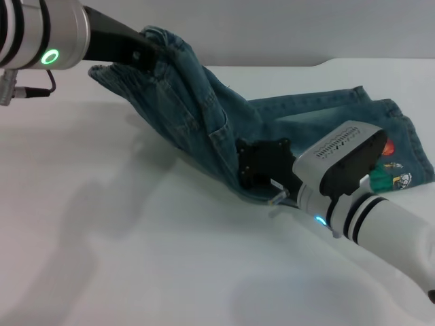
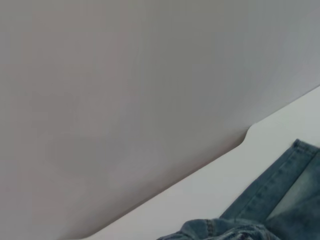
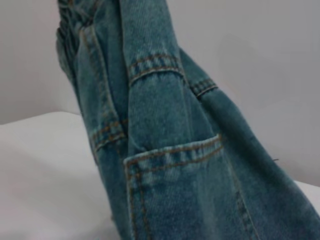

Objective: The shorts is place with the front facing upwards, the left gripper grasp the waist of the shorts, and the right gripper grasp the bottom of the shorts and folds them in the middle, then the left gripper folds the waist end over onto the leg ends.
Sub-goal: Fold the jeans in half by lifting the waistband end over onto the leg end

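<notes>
Two tools: left tool [image 1: 145, 56] grips raised waist [image 1: 153, 42]; right tool [image 1: 262, 166] clamps shorts [image 1: 204, 115] fold.

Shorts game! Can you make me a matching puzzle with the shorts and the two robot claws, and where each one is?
Things:
1. waist of the shorts
2. leg ends
3. left gripper
4. right gripper

Where or how:
A. lying flat on the white table, one with a cartoon print
B. low down, at the middle edge of the shorts
C. lifted up in the air, bunched
D. up high, shut on the bunched end

Pairs: 1-C, 2-A, 3-D, 4-B
</notes>
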`<state>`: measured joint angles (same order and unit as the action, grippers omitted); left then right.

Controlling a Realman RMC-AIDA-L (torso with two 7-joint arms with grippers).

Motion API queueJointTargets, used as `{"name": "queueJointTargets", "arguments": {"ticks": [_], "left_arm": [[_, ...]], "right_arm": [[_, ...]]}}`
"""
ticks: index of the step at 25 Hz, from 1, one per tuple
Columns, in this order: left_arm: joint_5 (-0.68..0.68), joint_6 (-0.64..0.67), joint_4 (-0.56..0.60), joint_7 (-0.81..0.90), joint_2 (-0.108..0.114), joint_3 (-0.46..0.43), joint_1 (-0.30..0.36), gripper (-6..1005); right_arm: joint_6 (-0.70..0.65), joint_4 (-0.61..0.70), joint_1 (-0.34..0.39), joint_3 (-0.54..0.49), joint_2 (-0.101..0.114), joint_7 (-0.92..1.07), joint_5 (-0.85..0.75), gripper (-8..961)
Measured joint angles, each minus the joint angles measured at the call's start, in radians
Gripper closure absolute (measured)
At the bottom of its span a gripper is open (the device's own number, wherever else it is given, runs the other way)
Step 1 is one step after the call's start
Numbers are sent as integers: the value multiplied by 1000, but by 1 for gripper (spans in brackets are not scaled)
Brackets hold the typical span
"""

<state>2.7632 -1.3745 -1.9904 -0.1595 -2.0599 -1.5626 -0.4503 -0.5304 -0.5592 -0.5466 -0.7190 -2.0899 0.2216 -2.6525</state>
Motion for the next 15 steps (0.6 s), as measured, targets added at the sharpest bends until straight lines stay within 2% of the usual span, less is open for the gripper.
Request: {"name": "queueJointTargets", "arguments": {"ticks": [15], "left_arm": [[-60,29,-11,-1,0,12,-12,955]], "right_arm": [[2,1,-78,61,-3,72,-1,955]]}}
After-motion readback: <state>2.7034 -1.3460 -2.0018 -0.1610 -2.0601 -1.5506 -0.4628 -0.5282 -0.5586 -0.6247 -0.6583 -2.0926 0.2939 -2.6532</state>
